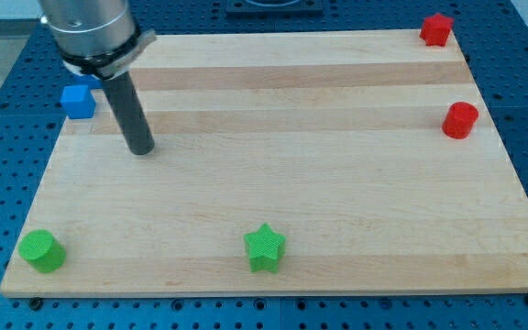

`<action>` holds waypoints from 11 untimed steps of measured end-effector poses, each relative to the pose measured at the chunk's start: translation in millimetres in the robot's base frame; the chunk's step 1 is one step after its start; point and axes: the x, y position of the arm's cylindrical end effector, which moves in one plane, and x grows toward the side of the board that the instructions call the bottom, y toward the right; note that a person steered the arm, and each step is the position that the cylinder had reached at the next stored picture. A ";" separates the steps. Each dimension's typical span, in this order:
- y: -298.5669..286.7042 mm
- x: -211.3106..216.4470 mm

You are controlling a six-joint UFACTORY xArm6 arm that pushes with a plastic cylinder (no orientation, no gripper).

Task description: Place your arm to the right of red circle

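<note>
red circle [460, 120] | squat cylinder, upright, seemingly flat on board | by the view's right edge, upper half

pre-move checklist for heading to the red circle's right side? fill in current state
1. Target found: red circle sits near the board's right edge, below the red star. ok.
2. Start position known: my tip is at the view's left, just right of and below the blue cube, apart from it. ok.
3. Straight path across the board free of blocks: green star and green circle lie well below the line. ok.
4. Room on the wooden board right of the red circle: only a narrow strip shows before the edge. cannot tell.
5. Final approach avoids nudging the red circle: a detour around it is needed. not ok yet.
</note>
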 end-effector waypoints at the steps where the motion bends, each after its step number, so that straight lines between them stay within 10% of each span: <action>1: -27.7 0.0; 7: -22.9 27.7; 11: 200.8 76.7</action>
